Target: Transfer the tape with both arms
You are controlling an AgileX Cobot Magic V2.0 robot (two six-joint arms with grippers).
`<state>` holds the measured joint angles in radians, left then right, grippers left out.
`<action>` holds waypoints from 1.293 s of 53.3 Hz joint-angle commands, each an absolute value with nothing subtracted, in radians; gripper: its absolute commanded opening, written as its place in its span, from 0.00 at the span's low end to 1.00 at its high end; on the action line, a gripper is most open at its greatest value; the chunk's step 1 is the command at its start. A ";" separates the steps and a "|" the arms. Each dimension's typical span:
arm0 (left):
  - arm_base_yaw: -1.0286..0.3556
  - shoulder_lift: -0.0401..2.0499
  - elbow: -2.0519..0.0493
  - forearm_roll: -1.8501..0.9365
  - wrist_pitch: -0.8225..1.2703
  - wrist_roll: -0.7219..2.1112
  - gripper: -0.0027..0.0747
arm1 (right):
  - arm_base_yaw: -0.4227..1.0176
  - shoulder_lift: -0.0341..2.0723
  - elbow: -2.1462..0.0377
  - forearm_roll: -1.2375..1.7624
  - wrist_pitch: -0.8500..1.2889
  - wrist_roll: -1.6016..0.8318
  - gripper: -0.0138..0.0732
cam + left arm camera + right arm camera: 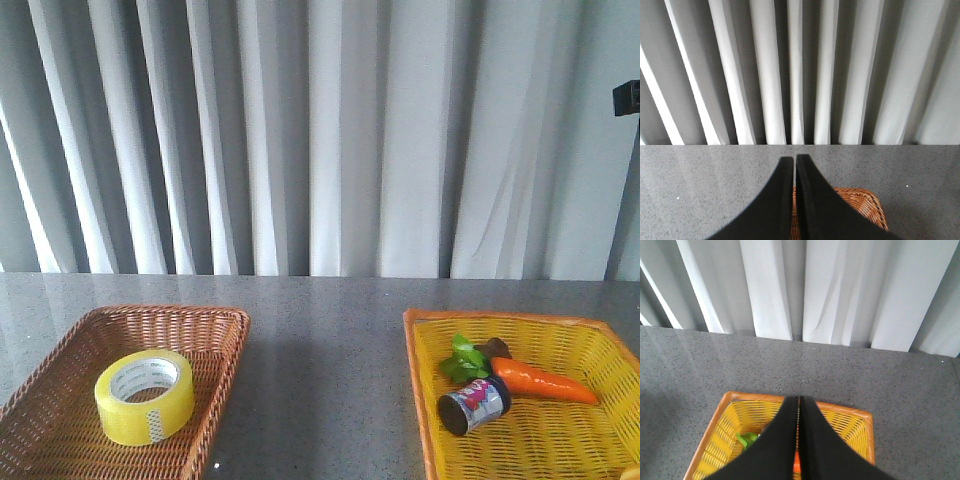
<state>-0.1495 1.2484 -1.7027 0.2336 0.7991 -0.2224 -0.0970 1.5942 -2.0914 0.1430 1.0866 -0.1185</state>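
Two baskets: set on the grey bench (330,340), well apart.
Tape (145,396): laid flat in the brown basket (225,345), on the left.
Yellow basket (420,400): carrot (540,381) & small can (473,406) held inside, close together.
Left jaws (794,162): pressed together, nothing gripped, seen over the brown basket.
Right jaws (799,402): pressed together, nothing gripped, seen over the yellow basket.

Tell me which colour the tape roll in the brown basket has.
Translucent yellow, with a white printed core; the tape shows best in the front view.
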 commanded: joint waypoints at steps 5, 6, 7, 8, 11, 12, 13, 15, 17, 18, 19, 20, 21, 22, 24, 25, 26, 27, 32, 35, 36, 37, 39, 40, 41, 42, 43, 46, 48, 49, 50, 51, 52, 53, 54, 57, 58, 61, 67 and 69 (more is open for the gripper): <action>-0.150 1.039 -1.497 0.213 0.479 -0.226 0.03 | -0.101 1.565 -2.117 0.146 1.019 -0.129 0.15; -0.150 1.020 -1.453 0.213 0.458 -0.226 0.03 | -0.101 1.565 -2.117 0.146 1.019 -0.129 0.15; -0.150 0.991 -1.423 0.215 0.428 -0.224 0.03 | -0.101 1.565 -2.117 0.146 1.019 -0.129 0.15; -0.150 0.952 -1.362 0.217 0.389 -0.222 0.03 | -0.101 1.565 -2.117 0.146 1.019 -0.129 0.15; -0.150 0.876 -1.233 0.224 0.323 -0.219 0.03 | -0.101 1.565 -2.117 0.146 1.019 -0.129 0.15; -0.150 0.844 -1.183 0.224 0.297 -0.219 0.03 | -0.101 1.565 -2.117 0.146 1.019 -0.129 0.15; -0.150 0.809 -1.131 0.224 0.273 -0.219 0.03 | -0.101 1.565 -2.117 0.146 1.019 -0.129 0.15; -0.150 0.739 -1.043 0.224 0.230 -0.219 0.03 | -0.101 1.565 -2.117 0.146 1.019 -0.129 0.15; -0.150 0.665 -0.934 0.224 0.191 -0.219 0.03 | -0.101 1.565 -2.117 0.146 1.021 -0.129 0.15; -0.150 0.639 -0.879 0.224 0.179 -0.219 0.03 | -0.101 1.565 -2.117 0.146 1.021 -0.129 0.15; -0.150 0.601 -0.824 0.223 0.162 -0.219 0.03 | -0.101 1.565 -2.117 0.146 1.021 -0.129 0.15; -0.150 0.576 -0.788 0.223 0.151 -0.219 0.03 | -0.101 1.565 -2.117 0.146 1.021 -0.129 0.15; -0.150 0.525 -0.716 0.223 0.135 -0.219 0.03 | -0.101 1.565 -2.117 0.146 1.021 -0.129 0.15; -0.150 0.487 -0.682 0.223 0.126 -0.219 0.03 | -0.101 1.565 -2.117 0.146 1.021 -0.129 0.15; -0.150 0.425 -0.597 0.223 0.113 -0.219 0.03 | -0.101 1.565 -2.117 0.146 1.021 -0.129 0.15; -0.150 0.389 -0.549 0.223 0.108 -0.219 0.03 | -0.101 1.565 -2.117 0.146 1.021 -0.129 0.15; -0.150 0.353 -0.502 0.223 0.104 -0.219 0.03 | -0.101 1.565 -2.117 0.146 1.021 -0.129 0.15; -0.150 0.319 -0.444 0.223 0.102 -0.219 0.03 | -0.101 1.565 -2.117 0.146 1.021 -0.129 0.15; -0.150 0.180 -0.286 0.223 0.102 -0.219 0.03 | -0.101 1.565 -2.117 0.146 1.021 -0.129 0.15; -0.150 0.115 -0.214 0.223 0.102 -0.219 0.03 | -0.101 1.565 -2.117 0.146 1.021 -0.129 0.15; -0.150 0.092 -0.186 0.223 0.102 -0.219 0.03 | -0.101 1.565 -2.117 0.146 1.021 -0.129 0.15; -0.150 0.071 -0.167 0.223 0.102 -0.219 0.03 | -0.101 1.565 -2.117 0.146 1.021 -0.129 0.15; -0.150 0.039 -0.141 0.224 0.103 -0.219 0.03 | -0.101 1.565 -2.117 0.146 1.021 -0.129 0.15; -0.150 0.023 -0.132 0.225 0.103 -0.219 0.03 | -0.101 1.565 -2.117 0.146 1.021 -0.129 0.15; -0.150 0.007 -0.119 0.225 0.105 -0.219 0.03 | -0.101 1.565 -2.117 0.146 1.021 -0.129 0.15; -0.150 -0.007 -0.108 0.226 0.108 -0.219 0.03 | -0.101 1.565 -2.117 0.146 1.021 -0.129 0.15; -0.150 -0.020 -0.098 0.226 0.111 -0.219 0.03 | -0.101 1.565 -2.117 0.146 1.021 -0.129 0.15; -0.150 -0.032 -0.074 0.225 0.116 -0.219 0.03 | -0.101 1.565 -2.117 0.146 1.020 -0.129 0.15; -0.146 -0.029 -0.061 0.224 0.114 -0.219 0.03 | -0.101 1.565 -2.117 0.146 1.021 -0.129 0.15; -0.143 -0.029 -0.056 0.224 0.114 -0.219 0.03 | -0.101 1.565 -2.117 0.146 1.020 -0.129 0.15; -0.139 -0.029 -0.049 0.224 0.107 -0.219 0.03 | -0.101 1.565 -2.117 0.146 1.019 -0.129 0.15; -0.134 -0.029 -0.041 0.224 0.099 -0.219 0.03 | -0.101 1.565 -2.117 0.146 1.019 -0.129 0.15; -0.129 -0.029 -0.033 0.224 0.087 -0.219 0.03 | -0.101 1.565 -2.117 0.146 1.019 -0.129 0.15; -0.125 -0.029 -0.020 0.224 0.072 -0.219 0.03 | -0.101 1.565 -2.117 0.146 1.019 -0.129 0.15; -0.119 -0.029 -0.012 0.224 0.053 -0.219 0.03 | -0.101 1.565 -2.117 0.146 1.019 -0.129 0.15; -0.106 -0.029 0.007 0.222 0.015 -0.219 0.03 | -0.101 1.565 -2.117 0.146 1.019 -0.129 0.15; -0.101 -0.029 0.005 0.222 0.021 -0.219 0.03 | -0.101 1.565 -2.117 0.146 1.019 -0.129 0.15; -0.090 -0.029 0.005 0.224 0.015 -0.217 0.03 | -0.101 1.565 -2.117 0.146 1.019 -0.129 0.15; -0.064 -0.029 0.005 0.224 0.023 -0.216 0.03 | -0.101 1.565 -2.117 0.146 1.019 -0.129 0.15; -0.050 -0.029 0.005 0.221 0.023 -0.217 0.03 | -0.101 1.565 -2.117 0.146 1.019 -0.129 0.15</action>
